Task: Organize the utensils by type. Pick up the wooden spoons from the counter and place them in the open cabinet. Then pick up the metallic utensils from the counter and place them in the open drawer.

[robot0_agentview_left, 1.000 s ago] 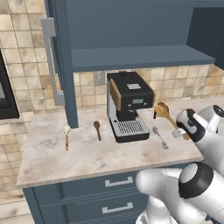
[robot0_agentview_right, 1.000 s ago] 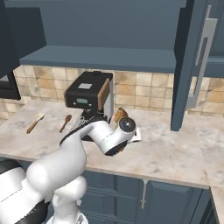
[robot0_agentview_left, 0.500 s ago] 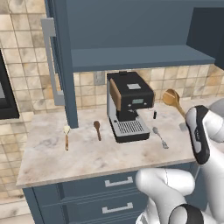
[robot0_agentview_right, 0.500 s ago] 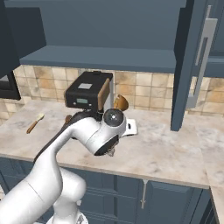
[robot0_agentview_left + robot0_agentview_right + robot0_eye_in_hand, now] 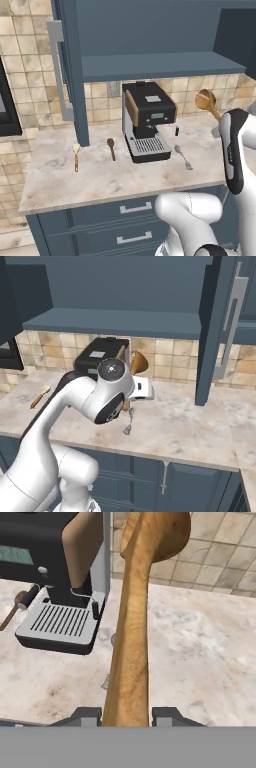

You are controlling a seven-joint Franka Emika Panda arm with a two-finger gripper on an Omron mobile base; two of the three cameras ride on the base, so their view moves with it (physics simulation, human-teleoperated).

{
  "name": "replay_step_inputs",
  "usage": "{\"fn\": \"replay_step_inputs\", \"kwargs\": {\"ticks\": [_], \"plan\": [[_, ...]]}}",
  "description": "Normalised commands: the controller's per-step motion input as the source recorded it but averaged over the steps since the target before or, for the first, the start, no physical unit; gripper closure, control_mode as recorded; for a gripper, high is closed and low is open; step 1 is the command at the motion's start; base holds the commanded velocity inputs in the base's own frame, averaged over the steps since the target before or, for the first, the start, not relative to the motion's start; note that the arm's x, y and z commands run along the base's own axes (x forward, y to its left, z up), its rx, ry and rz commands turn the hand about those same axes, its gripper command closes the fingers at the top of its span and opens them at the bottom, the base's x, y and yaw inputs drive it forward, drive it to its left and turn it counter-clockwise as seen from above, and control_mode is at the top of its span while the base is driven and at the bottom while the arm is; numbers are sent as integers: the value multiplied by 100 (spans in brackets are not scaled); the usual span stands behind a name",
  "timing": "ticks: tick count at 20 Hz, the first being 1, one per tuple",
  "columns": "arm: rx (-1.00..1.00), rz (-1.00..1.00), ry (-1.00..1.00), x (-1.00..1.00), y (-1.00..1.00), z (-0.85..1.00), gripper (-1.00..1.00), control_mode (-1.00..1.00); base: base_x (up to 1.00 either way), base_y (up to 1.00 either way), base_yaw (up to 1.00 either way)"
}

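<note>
My gripper (image 5: 127,714) is shut on the handle of the large orange-tan wooden spoon (image 5: 135,622), whose broad head points up and away. The spoon (image 5: 205,99) hangs above the counter's right end, below the shelf of the open cabinet (image 5: 160,66), with the gripper (image 5: 216,130) under it. It (image 5: 138,362) also rises above my gripper (image 5: 141,391) in the right base view. The small cream-bowled wooden spoon (image 5: 76,156) lies at the counter's left. A short dark brown spoon (image 5: 111,148) and a slim metal spoon (image 5: 183,157) lie either side of the coffee machine. The open drawer is out of view.
A black coffee machine (image 5: 147,120) stands mid-counter against the tiled wall. The cabinet's open door (image 5: 70,75) with its long grey handle (image 5: 57,70) hangs at the left. Closed drawer fronts (image 5: 120,215) run below the marble counter (image 5: 100,180).
The arm has lifted the large wooden spoon up off the counter level and carried it higher to the right, toward the cabinet shelf. The other spoons have not moved.
</note>
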Motion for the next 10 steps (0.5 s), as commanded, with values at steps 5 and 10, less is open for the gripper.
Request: {"fn": "replay_step_inputs", "kwargs": {"ticks": [5, 10], "plan": [[0, 1, 0, -10, 0, 75, 100, -100, 0, 0, 0], [0, 0, 2, -20, 0, 64, 100, -100, 0, 0, 0]]}}
